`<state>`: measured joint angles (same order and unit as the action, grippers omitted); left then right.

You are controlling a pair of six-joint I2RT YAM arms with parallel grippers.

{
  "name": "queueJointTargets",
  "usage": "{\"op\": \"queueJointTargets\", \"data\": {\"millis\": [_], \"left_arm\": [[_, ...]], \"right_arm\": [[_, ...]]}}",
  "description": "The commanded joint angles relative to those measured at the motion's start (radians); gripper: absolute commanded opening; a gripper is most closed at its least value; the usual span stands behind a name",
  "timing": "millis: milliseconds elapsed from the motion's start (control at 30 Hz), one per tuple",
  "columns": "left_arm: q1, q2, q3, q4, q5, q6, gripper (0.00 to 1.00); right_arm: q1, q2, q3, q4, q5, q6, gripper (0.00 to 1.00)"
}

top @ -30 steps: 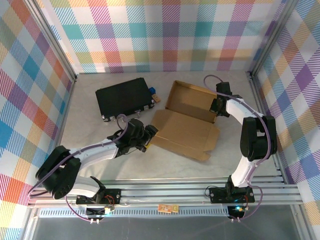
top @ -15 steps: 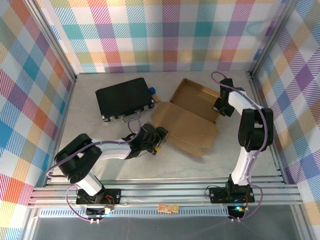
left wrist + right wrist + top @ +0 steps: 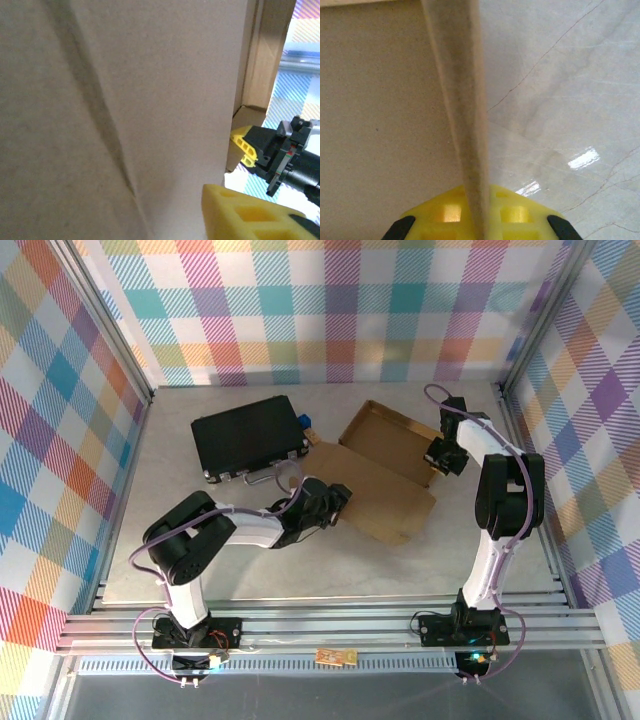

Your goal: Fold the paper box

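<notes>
Left gripper (image 3: 337, 498): sits at the near-left edge of the paper box (image 3: 385, 485), with the brown panel right against its jaws. The wrist view gives one yellow finger (image 3: 245, 215) beside the sheet and the other hidden by cardboard, so it cannot be told whether the jaws are clamped on it. The box lies on the table (image 3: 300, 570), beyond and to the right of these jaws, flat lid panel nearer, shallow walled tray farther. Right gripper (image 3: 440, 453): at the tray's right wall, jaws closed onto it, the thin edge pinched between the yellow fingers (image 3: 445, 214). Black case (image 3: 250, 437): far-left of the left jaws, near the box's left corner.
</notes>
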<state>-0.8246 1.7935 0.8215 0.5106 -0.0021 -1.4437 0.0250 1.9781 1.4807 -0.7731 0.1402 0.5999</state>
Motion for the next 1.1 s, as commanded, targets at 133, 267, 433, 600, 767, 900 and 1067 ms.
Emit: {"op": "queueJointTargets", "data": {"millis": [133,267,433,600,767,900,1067], "left_arm": [[-0.010,-0.114,0.365,-0.808,-0.077,0.285,0.02],[0.002,-0.066,0.593,-1.180,-0.113,0.419,0.00],[0.041,0.001,0.836,-1.462,-0.110,0.639,0.00],[0.084,0.100,1.096,-1.710,-0.083,0.889,0.00],[0.089,0.207,1.351,-1.930,-0.205,1.144,0.00],[0.088,0.256,1.491,-1.986,-0.339,1.283,0.00],[0.088,0.277,1.597,-1.952,-0.420,1.440,0.00]], "right_arm": [[0.001,-0.012,0.044,-0.133,-0.071,0.128,0.36],[0.051,-0.120,0.035,-0.197,-0.068,0.198,0.72],[0.091,-0.287,0.015,-0.223,-0.127,0.225,0.85],[0.104,-0.396,0.006,-0.236,-0.173,0.244,0.83],[0.119,-0.422,0.027,-0.091,-0.254,0.174,0.73],[0.133,-0.408,0.061,0.061,-0.365,0.033,0.68],[0.133,-0.423,0.066,0.174,-0.386,-0.088,0.64]]}}
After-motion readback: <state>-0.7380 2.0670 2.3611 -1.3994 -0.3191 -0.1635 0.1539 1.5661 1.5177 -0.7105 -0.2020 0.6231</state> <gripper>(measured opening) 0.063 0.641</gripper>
